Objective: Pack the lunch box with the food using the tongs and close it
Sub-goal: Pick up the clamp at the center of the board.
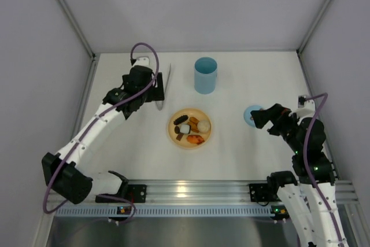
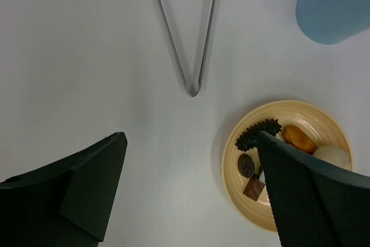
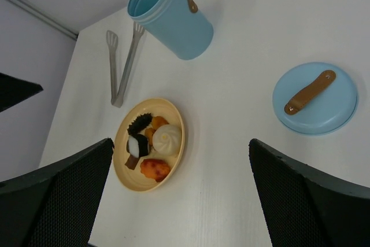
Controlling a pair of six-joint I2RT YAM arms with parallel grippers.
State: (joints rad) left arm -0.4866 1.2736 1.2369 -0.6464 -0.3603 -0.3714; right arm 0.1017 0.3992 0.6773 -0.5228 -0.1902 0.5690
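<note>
Top external view: two arms reach from the near edge over a white worktop (image 1: 231,154).
Plate (image 1: 171,131): round, yellow-orange, at the middle of the worktop, nearest of the objects to the arm bases.
Food (image 1: 191,126): small pieces gathered on the plate, namely a white bun, an orange-red piece, tan pieces and several dark brown ones.
Right tool (image 3: 180,143): fingers spread wide with nothing between them; held above the right side of the worktop, just beside the lid.
Lid (image 3: 335,108): flat light-blue disc with a brown strap facing up, lying on the worktop to the right of the plate and apart from it.
Left tool (image 2: 189,137): fingers spread wide and empty; poised over the worktop left of the plate, near the joined end of the tongs, with no contact visible.
Tongs (image 2: 192,89): slim, silver, V-shaped, lying flat and free on the worktop, left of the lunch box, arms spreading toward the far side.
Lunch box (image 1: 205,76): tall light-blue cylinder, upright with its top open, standing at the far middle of the worktop beyond the plate.
</note>
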